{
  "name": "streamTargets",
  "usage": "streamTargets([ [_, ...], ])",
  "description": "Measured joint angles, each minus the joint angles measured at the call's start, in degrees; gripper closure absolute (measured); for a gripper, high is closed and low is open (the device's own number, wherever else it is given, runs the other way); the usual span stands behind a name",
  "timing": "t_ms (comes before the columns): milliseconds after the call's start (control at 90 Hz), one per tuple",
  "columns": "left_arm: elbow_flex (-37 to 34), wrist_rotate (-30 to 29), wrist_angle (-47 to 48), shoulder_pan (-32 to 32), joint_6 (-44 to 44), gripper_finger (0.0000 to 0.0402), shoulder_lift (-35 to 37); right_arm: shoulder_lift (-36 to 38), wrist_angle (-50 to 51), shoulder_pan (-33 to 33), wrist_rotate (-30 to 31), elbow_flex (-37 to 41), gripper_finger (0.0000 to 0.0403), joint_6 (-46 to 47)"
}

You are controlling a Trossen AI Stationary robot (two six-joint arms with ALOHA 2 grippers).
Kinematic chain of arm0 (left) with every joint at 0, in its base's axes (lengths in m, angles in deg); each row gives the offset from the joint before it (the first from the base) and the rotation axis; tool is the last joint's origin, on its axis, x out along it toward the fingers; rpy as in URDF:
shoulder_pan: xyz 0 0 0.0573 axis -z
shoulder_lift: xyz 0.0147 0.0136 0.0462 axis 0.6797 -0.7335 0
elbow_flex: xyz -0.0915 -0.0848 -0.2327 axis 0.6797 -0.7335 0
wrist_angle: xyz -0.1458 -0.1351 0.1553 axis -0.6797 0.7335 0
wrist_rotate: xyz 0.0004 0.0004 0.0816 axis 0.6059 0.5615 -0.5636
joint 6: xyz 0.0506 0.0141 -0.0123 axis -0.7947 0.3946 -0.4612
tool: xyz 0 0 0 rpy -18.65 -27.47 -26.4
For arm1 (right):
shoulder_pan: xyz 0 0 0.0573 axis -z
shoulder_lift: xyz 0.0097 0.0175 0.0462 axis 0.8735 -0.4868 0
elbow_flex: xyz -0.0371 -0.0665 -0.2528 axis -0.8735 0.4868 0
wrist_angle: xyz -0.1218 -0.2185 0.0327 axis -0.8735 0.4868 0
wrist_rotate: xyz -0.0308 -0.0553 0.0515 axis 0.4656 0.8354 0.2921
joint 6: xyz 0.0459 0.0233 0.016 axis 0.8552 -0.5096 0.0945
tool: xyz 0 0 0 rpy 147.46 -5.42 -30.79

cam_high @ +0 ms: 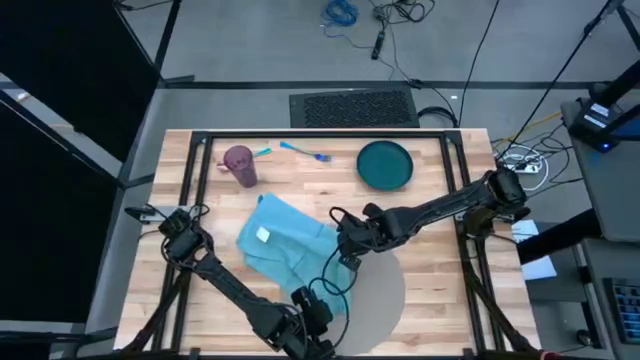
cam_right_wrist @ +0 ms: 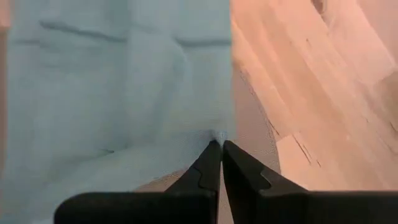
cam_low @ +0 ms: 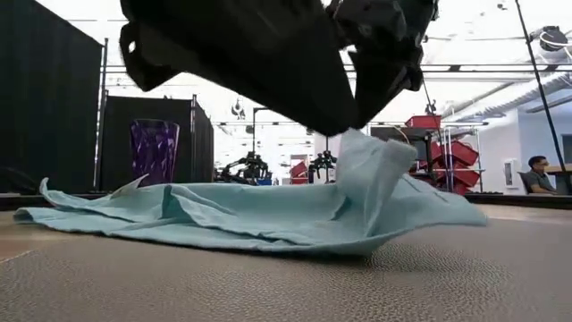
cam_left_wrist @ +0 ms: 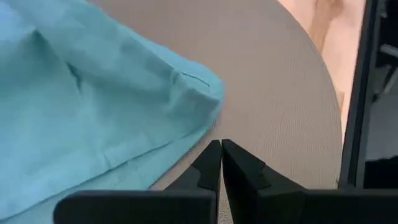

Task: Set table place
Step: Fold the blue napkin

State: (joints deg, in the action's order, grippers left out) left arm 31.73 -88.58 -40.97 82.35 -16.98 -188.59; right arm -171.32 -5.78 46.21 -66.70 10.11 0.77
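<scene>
From above, the bench [cam_high: 430, 290] fills the middle of the frame. The grey mat [cam_high: 378, 292] lies at lower centre, and a teal cloth [cam_high: 285, 240] lies just left of centre, its right edge overlapping the mat's left part. My right fingers [cam_high: 350, 253] sit at the frame's centre, on the cloth's edge where it meets the mat. My left fingers [cam_high: 325, 308] are at the bottom centre, at the mat's left rim beside the cloth. Along the upper part of the bench stand a purple cup [cam_high: 240, 166] at left, a blue fork [cam_high: 305, 152] in the middle and a dark teal plate [cam_high: 385, 165] at right.

At bench height, the cloth [cam_low: 268, 215] spreads across the middle of the frame over the mat [cam_low: 286, 286], its right part pulled up into a peak under my dark right arm [cam_low: 268, 54] at top. The cup [cam_low: 154, 150] stands behind at left. A person [cam_low: 537, 174] sits far off at the right edge.

In my left wrist picture, my left fingers [cam_left_wrist: 221, 163] are pressed together with nothing between them, over the mat [cam_left_wrist: 280, 93]; the cloth [cam_left_wrist: 93, 106] fills the left.

In my right wrist picture, my right fingers [cam_right_wrist: 221, 158] are pinched on the cloth's [cam_right_wrist: 118, 87] edge; wood [cam_right_wrist: 311, 93] shows at right.
</scene>
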Motion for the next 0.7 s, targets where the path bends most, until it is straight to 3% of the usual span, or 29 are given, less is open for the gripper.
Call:
streamTargets([
  [178,-0.5,0.2,-1.7,0.1,-9.1,0.0356,-0.2,2.3,-0.1,0.0,0.0,0.0,0.0403,0.1],
  [289,-1.3,-0.2,-5.1,-0.2,-13.7,0.0284,-1.7,2.7,-0.3,0.0,-0.1,0.0,0.0403,0.1],
  [478,-1.4,-5.8,-9.8,-1.7,-12.8,0.0168,-4.2,2.7,-0.5,0.0,-1.2,0.0,0.0403,0.1],
  [700,-1.4,-7.0,-9.2,-2.8,-15.3,0.0142,-4.5,2.7,-0.4,0.0,-2.8,0.0,0.0403,0.1],
])
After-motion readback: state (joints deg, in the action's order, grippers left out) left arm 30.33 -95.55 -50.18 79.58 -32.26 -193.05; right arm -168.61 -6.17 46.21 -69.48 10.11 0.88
